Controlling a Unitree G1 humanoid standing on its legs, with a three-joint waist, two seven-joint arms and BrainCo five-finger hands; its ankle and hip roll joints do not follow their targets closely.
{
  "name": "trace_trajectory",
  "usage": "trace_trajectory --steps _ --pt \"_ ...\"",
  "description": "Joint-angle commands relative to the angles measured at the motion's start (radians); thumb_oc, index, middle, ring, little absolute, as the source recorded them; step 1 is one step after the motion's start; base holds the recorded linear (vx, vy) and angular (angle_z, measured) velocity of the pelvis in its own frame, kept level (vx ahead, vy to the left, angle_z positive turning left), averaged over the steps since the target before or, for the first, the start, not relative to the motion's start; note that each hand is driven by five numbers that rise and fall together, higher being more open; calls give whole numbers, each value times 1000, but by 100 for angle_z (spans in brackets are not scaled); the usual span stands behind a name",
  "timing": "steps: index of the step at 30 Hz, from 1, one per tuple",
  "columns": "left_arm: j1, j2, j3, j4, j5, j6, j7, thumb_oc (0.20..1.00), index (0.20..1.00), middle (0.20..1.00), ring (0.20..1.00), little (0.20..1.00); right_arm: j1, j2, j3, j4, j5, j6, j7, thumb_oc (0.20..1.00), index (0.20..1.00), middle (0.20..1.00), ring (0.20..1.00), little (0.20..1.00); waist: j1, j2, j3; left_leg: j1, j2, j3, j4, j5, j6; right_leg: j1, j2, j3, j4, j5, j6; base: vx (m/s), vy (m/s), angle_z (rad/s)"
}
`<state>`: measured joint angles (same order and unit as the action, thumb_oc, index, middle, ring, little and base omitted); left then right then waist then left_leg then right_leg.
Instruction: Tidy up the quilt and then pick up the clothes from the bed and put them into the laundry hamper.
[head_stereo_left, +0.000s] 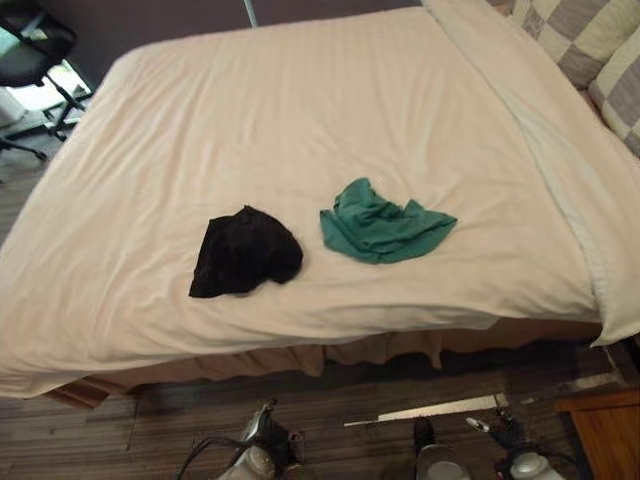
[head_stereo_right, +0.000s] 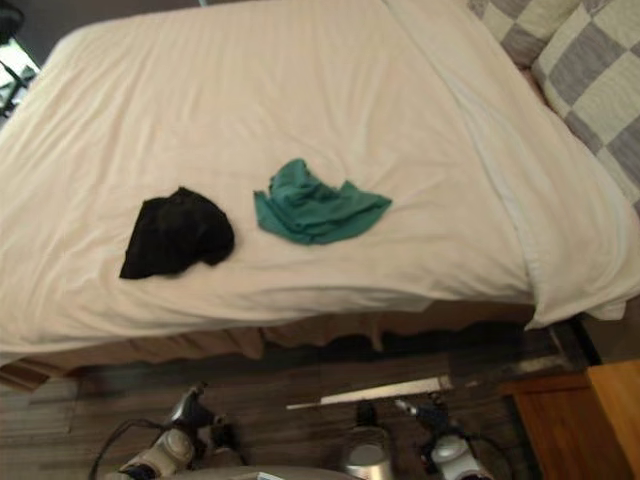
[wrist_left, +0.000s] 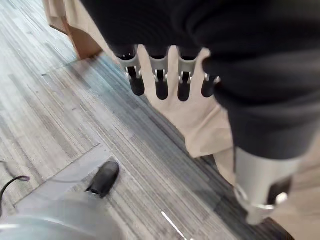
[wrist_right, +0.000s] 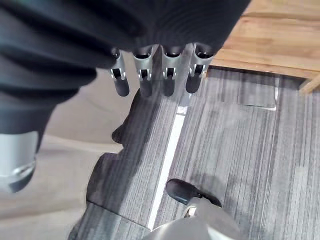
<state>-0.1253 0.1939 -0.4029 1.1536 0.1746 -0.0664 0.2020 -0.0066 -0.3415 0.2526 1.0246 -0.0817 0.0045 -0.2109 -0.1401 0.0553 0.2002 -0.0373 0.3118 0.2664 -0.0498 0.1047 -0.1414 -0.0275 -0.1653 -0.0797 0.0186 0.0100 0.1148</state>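
Clothes lie on a smooth, tidy bed, both hands hanging low over the floor.

Cream quilt (head_stereo_left: 300, 120), faintly striped and softly creased, covers the bed; its folded-back edge runs along the 3 o'clock side beside checked pillows (head_stereo_right: 590, 70). A black garment (head_stereo_left: 245, 252), crumpled into a rounded lump, lies near the bed's 6 o'clock edge, with a green garment (head_stereo_left: 382, 224), flat and wrinkled, just beside it toward 3 o'clock, not touching. Left hand (wrist_left: 240, 90) and right hand (wrist_right: 65, 55) hang above grey wood-grain flooring (wrist_left: 60, 115), fingers (wrist_left: 161, 75) straight, holding nothing.
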Motion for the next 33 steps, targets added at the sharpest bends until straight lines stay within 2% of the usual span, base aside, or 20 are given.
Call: trace_trajectory --steps 1,2,3,4,5,6,7,10,13,16,18,19,20,21,23,24,25,29,31,33 --pt "-69 73 23 -23 7 -7 23 1000 1000 1000 1000 1000 -64 91 99 -53 -59 -7 11 1000 1000 1000 1000 1000 3 -62 -2 16 -67 -2 4 -69 -15 1 -241 -7 -45 103 95 -30 480 -18" --pt "-70 86 22 -30 13 -6 17 1000 1000 1000 1000 1000 -76 101 100 -58 -53 -8 9 1000 1000 1000 1000 1000 17 -70 4 27 -76 32 1 -79 -3 -22 -252 -55 -30 121 86 -48 450 -1" --pt "-69 97 28 -36 13 -3 10 1000 1000 1000 1000 1000 -89 111 112 -64 -45 -13 12 1000 1000 1000 1000 1000 27 -72 5 39 -84 60 -15 -81 8 -49 -234 -113 8 102 66 -18 420 -24" --pt "-68 107 29 -39 16 2 6 1000 1000 1000 1000 1000 -87 113 116 -70 -43 -17 14 1000 1000 1000 1000 1000 26 -79 0 43 -97 68 -30 -82 16 -61 -194 -116 34 78 62 -2 273 -44" --pt "-68 107 29 -39 16 2 6 1000 1000 1000 1000 1000 -87 113 116 -70 -43 -17 14 1000 1000 1000 1000 1000 26 -79 -1 43 -97 68 -30 -81 16 -62 -194 -116 34 78 62 17 376 -64" --pt "-67 115 34 -25 31 17 6 1000 1000 1000 1000 1000 -79 112 116 -62 -27 -27 21 1000 1000 1000 1000 1000 12 -85 11 49 -122 54 -37 -88 33 -88 -59 -32 77 16 58 7 322 -34" --pt "-69 115 33 -16 42 21 6 1000 1000 1000 1000 1000 -76 112 114 -52 -22 -27 19 1000 1000 1000 1000 1000 11 -86 12 48 -135 46 -37 -90 39 -84 -22 -15 67 -3 55 8 406 -14" --pt "-67 123 48 33 59 40 15 1000 1000 1000 1000 1000 -78 118 91 4 -2 -21 1 1000 1000 1000 1000 1000 11 -94 16 52 -164 57 -37 -102 51 -69 25 -14 20 -17 24 12 129 18" --pt "-46 125 85 88 47 57 27 1000 1000 1000 1000 1000 -76 121 52 66 20 -16 -18 1000 1000 1000 1000 1000 14 -102 9 58 -177 65 -37 -110 56 -52 21 -19 -35 -3 34 53 8 5" --pt "30 150 220 130 -35 57 81 1000 1000 1000 1000 1000 -43 82 -63 135 73 -8 -74 1000 1000 1000 1000 1000 28 -108 -10 91 -184 82 -37 -119 57 -11 -1 -17 -84 22 44 129 -37 -8" --pt "60 180 295 133 -84 52 116 1000 1000 1000 1000 1000 -2 43 -138 110 123 -16 -89 1000 1000 1000 1000 1000 26 -110 -16 113 -183 87 -37 -121 54 11 -7 -17 -95 26 48 116 -53 -3" --pt "60 180 295 133 -84 52 116 1000 1000 1000 1000 1000 -2 44 -138 110 123 -16 -89 1000 1000 1000 1000 1000 26 -110 -18 110 -183 88 -37 -119 54 7 -7 -16 -95 27 48 137 -56 0" --pt "85 216 357 96 -124 39 149 1000 1000 1000 1000 1000 42 -18 -235 28 166 -39 -125 1000 1000 1000 1000 1000 18 -107 -20 125 -184 91 -37 -122 50 27 -18 -23 -102 28 55 84 -33 -4" --pt "85 217 357 96 -124 39 149 1000 1000 1000 1000 1000 42 -18 -235 28 166 -38 -125 1000 1000 1000 1000 1000 18 -107 -22 123 -184 91 -37 -120 50 24 -18 -22 -102 30 54 120 -44 -2" --pt "84 283 396 -13 -131 20 179 1000 1000 1000 1000 1000 91 -87 -331 -109 193 -63 -155 1000 1000 1000 1000 1000 5 -100 -17 132 -184 94 -37 -121 46 35 -27 -31 -106 30 62 79 -17 2" --pt "78 362 432 -175 -137 4 198 1000 1000 1000 1000 1000 135 -156 -408 -272 189 -82 -172 1000 1000 1000 1000 1000 -6 -91 -14 132 -184 97 -37 -120 45 33 -30 -32 -106 32 67 81 -8 5" --pt "71 400 447 -243 -140 -8 207 1000 1000 1000 1000 1000 144 -188 -435 -322 185 -89 -177 1000 1000 1000 1000 1000 -10 -88 -14 133 -183 97 -37 -120 44 33 -32 -34 -106 33 69 65 -16 8" --pt "30 518 474 -507 -121 -71 218 1000 1000 1000 1000 1000 123 -316 -487 -442 124 -116 -194 1000 1000 1000 1000 1000 -17 -79 -21 133 -179 99 -37 -123 38 29 -32 -37 -106 32 77 42 -37 0" --pt "19 583 483 -620 -69 -85 225 1000 1000 1000 1000 1000 115 -368 -504 -543 67 -130 -205 1000 1000 1000 1000 1000 -19 -76 -26 136 -172 102 -37 -123 35 28 -30 -34 -106 29 78 49 -51 -3" --pt "25 604 474 -720 -2 -93 210 1000 1000 1000 1000 1000 101 -402 -514 -621 12 -146 -212 1000 1000 1000 1000 1000 -19 -77 -28 137 -167 103 -37 -124 33 28 -28 -30 -106 25 78 33 -65 -4"
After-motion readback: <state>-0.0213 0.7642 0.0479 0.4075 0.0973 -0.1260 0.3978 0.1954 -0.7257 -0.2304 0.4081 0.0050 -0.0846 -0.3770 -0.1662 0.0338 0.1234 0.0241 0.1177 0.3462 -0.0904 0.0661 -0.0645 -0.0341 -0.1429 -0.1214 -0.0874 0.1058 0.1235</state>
